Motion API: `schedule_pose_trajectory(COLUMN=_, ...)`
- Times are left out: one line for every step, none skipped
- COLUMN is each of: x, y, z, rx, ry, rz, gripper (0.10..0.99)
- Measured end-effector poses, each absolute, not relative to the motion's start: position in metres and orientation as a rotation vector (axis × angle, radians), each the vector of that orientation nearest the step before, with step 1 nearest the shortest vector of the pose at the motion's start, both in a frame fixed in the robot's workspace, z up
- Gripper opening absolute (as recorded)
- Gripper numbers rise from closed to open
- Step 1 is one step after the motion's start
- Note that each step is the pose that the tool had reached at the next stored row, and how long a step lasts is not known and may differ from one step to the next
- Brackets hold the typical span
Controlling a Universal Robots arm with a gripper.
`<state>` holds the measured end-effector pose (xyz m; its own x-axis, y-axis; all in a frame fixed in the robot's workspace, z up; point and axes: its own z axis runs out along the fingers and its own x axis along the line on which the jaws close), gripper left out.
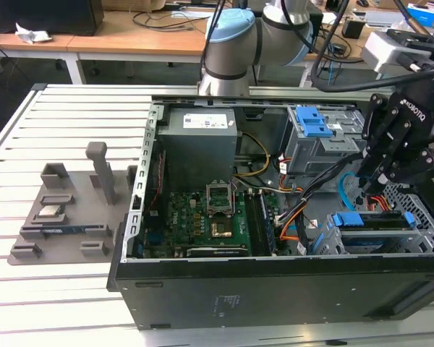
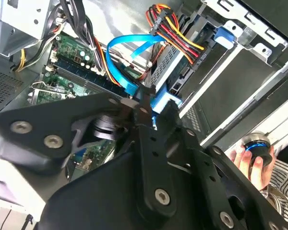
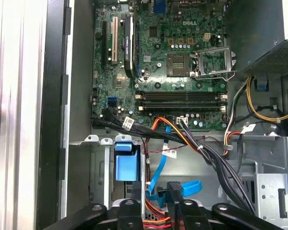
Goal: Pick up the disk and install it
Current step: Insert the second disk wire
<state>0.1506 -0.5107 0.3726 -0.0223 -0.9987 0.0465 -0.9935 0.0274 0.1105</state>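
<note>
The blue-framed silver metal disk [image 1: 372, 220] stands on edge in the drive cage at the open black computer case's [image 1: 275, 289] corner on the exterior view's right, its long axis running along the case's near wall. The black robot hand [image 1: 369, 182] hangs just above it; whether its fingers are parted cannot be told. Orange and blue cables [image 3: 170, 143] crowd between cage and green motherboard [image 1: 210, 217].
</note>
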Motion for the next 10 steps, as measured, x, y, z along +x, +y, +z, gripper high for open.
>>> schedule_pose_trajectory(x=0.150, y=-0.511, z=0.372, rx=2.116, ry=-2.169, rz=-0.071, gripper=0.278)
schedule_pose_trajectory(x=0.150, y=-0.511, z=0.372, rx=2.116, ry=-2.169, rz=-0.071, gripper=0.161)
schedule_pose_trajectory(x=0.150, y=-0.511, z=0.372, rx=2.116, ry=-2.169, rz=-0.071, gripper=0.161)
schedule_pose_trajectory(x=0.150, y=-0.512, z=0.372, rx=2.116, ry=-2.169, rz=-0.071, gripper=0.161)
schedule_pose_trajectory(x=0.150, y=-0.516, z=0.372, rx=2.115, ry=-2.168, rz=-0.069, gripper=0.161)
schedule_pose_trajectory(x=0.150, y=-0.521, z=0.371, rx=2.115, ry=-2.168, rz=-0.068, gripper=0.161)
schedule_pose_trajectory(x=0.151, y=-0.525, z=0.370, rx=2.114, ry=-2.168, rz=-0.068, gripper=0.161)
schedule_pose_trajectory(x=0.152, y=-0.526, z=0.369, rx=2.114, ry=-2.168, rz=-0.068, gripper=0.161)
schedule_pose_trajectory(x=0.154, y=-0.526, z=0.368, rx=2.114, ry=-2.167, rz=-0.068, gripper=0.161)
schedule_pose_trajectory(x=0.156, y=-0.527, z=0.366, rx=2.114, ry=-2.167, rz=-0.068, gripper=0.161)
